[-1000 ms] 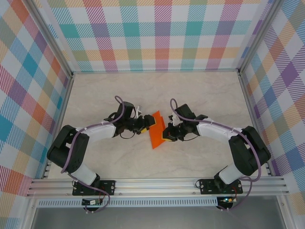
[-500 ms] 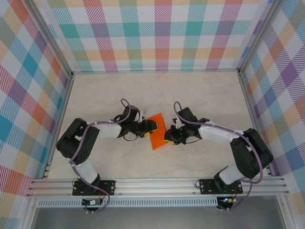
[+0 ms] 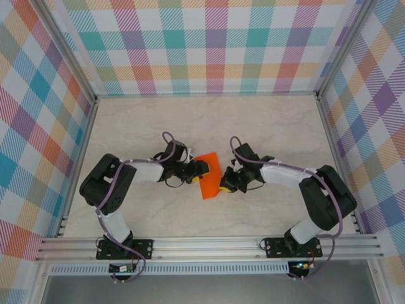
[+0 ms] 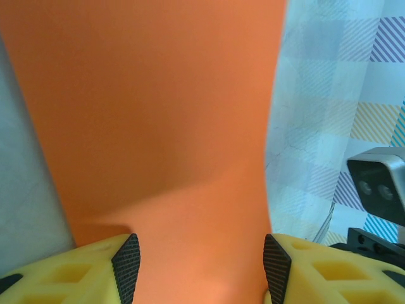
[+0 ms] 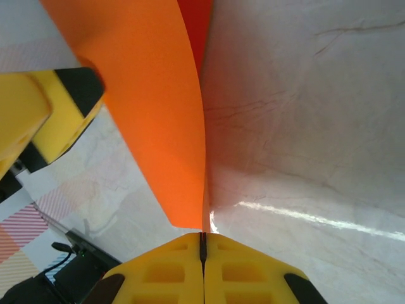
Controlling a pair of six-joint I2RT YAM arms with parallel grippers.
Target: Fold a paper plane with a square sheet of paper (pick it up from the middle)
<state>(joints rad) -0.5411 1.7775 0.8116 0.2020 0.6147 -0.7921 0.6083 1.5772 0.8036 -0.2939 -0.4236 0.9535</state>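
Paper (image 3: 209, 174) seems light and floppy, best pinched at the edge as right gripper (image 5: 204, 244) does; left gripper (image 4: 201, 266) stands open.

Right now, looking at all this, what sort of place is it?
Probably a robot test booth in a lab: a marble-look table boxed in by plaid-patterned walls on an aluminium frame, with a left arm and a right arm bolted at its near edge, handling an orange sheet of paper.

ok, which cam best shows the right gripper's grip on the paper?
Right wrist: right gripper shut on the paper edge, close up. Top external shows it small at the paper's side. Left wrist shows paper.
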